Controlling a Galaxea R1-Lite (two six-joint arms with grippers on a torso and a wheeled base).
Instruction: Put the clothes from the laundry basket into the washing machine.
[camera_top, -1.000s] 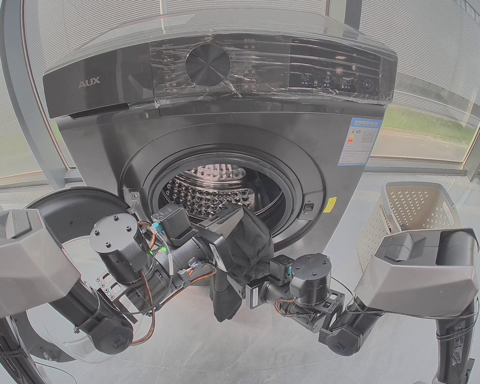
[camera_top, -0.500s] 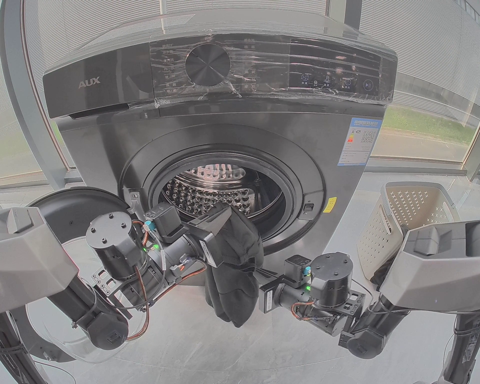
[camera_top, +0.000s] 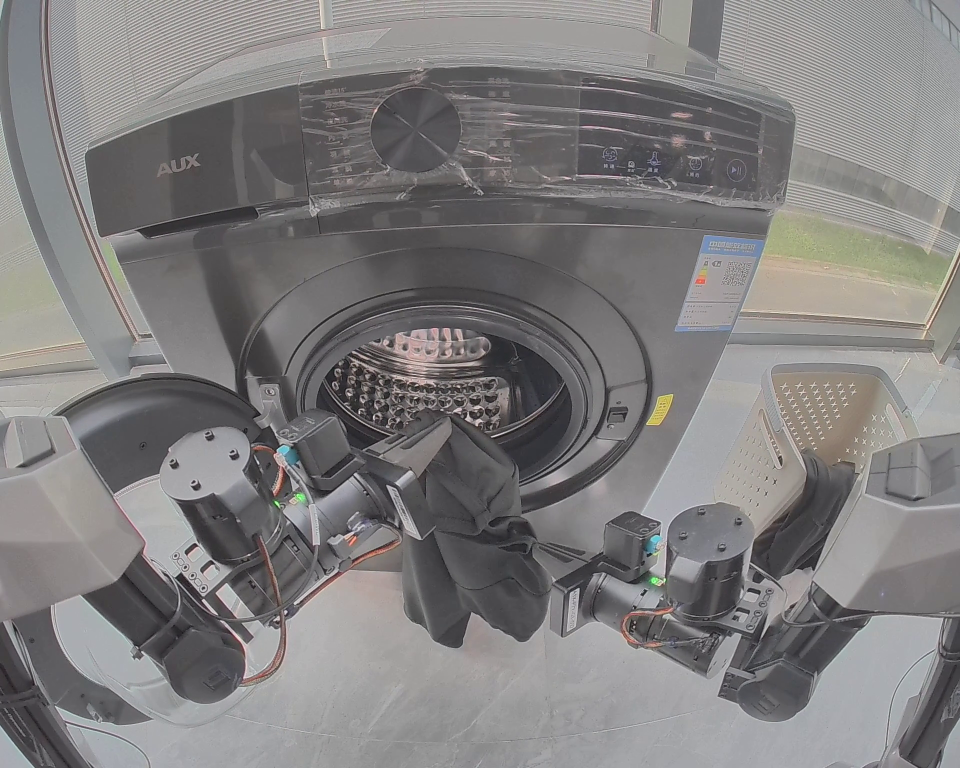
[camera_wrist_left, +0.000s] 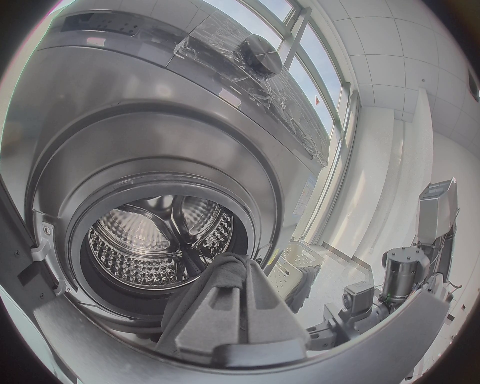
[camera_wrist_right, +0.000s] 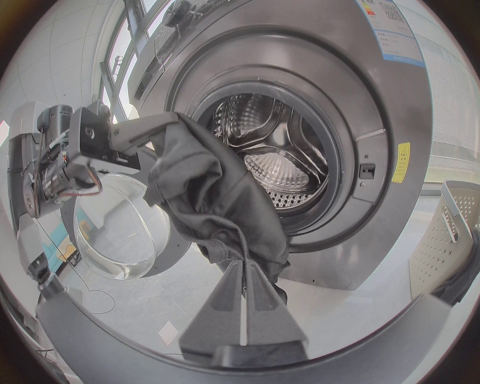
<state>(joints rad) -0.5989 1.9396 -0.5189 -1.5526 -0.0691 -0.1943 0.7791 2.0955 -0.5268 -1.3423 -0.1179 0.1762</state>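
The left hand (camera_wrist_left: 243, 262) is pressed together on the upper edge of a black garment (camera_top: 480, 540) and holds it just in front of the lower rim of the round opening of the washing machine (camera_top: 450, 250). The cloth hangs down from this hand in folds, outside the drum (camera_top: 430, 385), and its lower end is above the floor. The right hand (camera_wrist_right: 243, 266) is lower and to the right of the garment; its fingers are closed on a fold of the garment's cloth. The door (camera_top: 130, 430) of the machine stands open at the left side. The laundry basket (camera_top: 830, 410) stands on the floor at the right of the machine, and another dark piece of clothing (camera_top: 805, 515) hangs over its front edge
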